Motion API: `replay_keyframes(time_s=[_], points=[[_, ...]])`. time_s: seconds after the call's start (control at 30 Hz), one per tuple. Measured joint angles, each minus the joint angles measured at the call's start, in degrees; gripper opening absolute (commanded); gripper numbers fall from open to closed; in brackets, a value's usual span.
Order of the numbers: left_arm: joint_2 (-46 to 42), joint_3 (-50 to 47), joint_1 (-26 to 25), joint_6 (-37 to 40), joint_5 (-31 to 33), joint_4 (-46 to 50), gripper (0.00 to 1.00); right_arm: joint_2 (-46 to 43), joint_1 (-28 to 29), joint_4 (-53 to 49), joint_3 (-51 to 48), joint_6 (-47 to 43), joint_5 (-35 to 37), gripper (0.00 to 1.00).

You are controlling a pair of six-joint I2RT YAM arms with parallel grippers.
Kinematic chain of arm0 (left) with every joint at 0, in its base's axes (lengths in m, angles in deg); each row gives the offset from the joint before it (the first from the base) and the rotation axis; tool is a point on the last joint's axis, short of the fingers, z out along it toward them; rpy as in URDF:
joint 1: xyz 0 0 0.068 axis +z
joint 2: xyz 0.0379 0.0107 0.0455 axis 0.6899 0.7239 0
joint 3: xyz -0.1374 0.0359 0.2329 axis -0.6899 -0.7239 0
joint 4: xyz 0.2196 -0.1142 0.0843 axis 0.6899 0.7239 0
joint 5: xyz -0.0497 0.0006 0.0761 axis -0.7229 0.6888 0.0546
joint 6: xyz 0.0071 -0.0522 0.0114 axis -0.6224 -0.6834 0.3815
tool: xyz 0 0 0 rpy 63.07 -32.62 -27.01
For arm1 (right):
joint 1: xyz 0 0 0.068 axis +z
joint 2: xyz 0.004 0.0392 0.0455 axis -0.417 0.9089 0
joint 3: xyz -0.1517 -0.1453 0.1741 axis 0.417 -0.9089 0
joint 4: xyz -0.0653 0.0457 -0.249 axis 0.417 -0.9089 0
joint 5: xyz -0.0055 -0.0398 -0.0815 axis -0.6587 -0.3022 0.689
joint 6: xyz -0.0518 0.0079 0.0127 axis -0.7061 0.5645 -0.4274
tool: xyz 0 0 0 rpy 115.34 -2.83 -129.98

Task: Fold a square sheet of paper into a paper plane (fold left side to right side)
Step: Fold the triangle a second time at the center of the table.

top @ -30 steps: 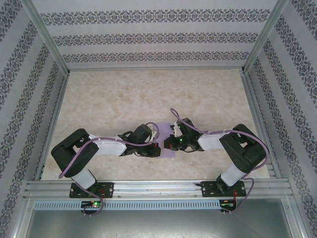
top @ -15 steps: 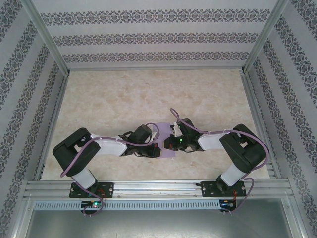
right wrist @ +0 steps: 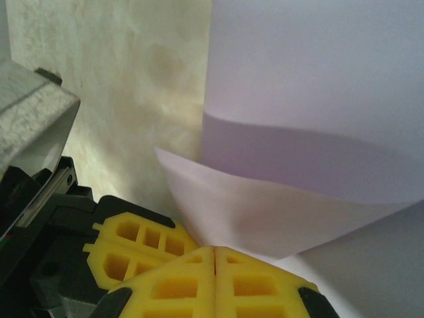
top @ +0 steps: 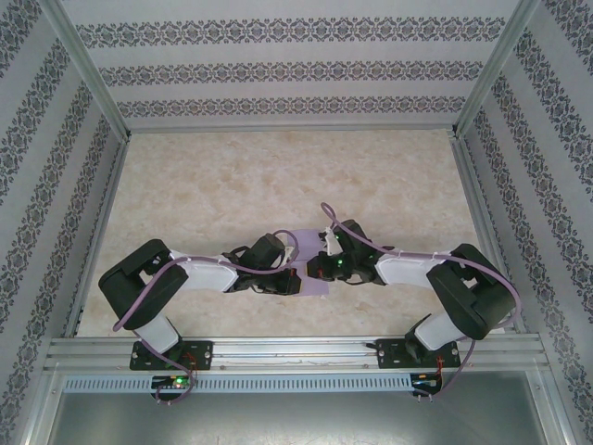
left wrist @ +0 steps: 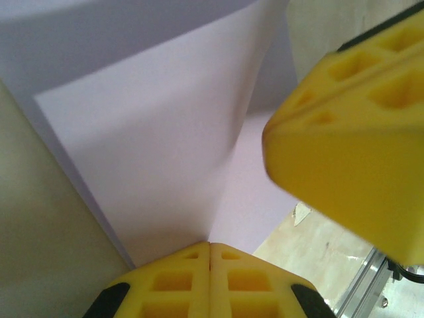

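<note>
The square sheet of paper (top: 307, 241) is lilac and lies mid-table between my two grippers, which meet over it. My left gripper (top: 296, 269) is shut. In the left wrist view its yellow tips (left wrist: 211, 246) pinch the paper (left wrist: 152, 146) where a crease runs into their seam, and a flap rises to the left. My right gripper (top: 312, 269) is shut too. In the right wrist view its tips (right wrist: 215, 252) close on a curled, lifted flap of the paper (right wrist: 311, 79). Each wrist view shows the other gripper's yellow finger (left wrist: 358, 132) (right wrist: 136, 242) close by.
The marbled tabletop (top: 278, 176) stretches bare behind the paper. Patterned walls with metal posts (top: 88, 74) enclose three sides. A metal rail (top: 296, 350) runs along the near edge by the arm bases.
The right arm's elbow has swung out to the right and a little lower. Both grippers and the paper stay almost where they were, both still shut.
</note>
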Motion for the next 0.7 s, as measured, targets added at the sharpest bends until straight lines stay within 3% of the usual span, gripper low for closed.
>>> replay_keyframes(time_s=[0.7], points=[[0.2, 0.0, -0.1, -0.3, 0.5, -0.4, 0.00, 5.6, 1.7, -0.1, 2.1, -1.9, 3.7, 0.00]])
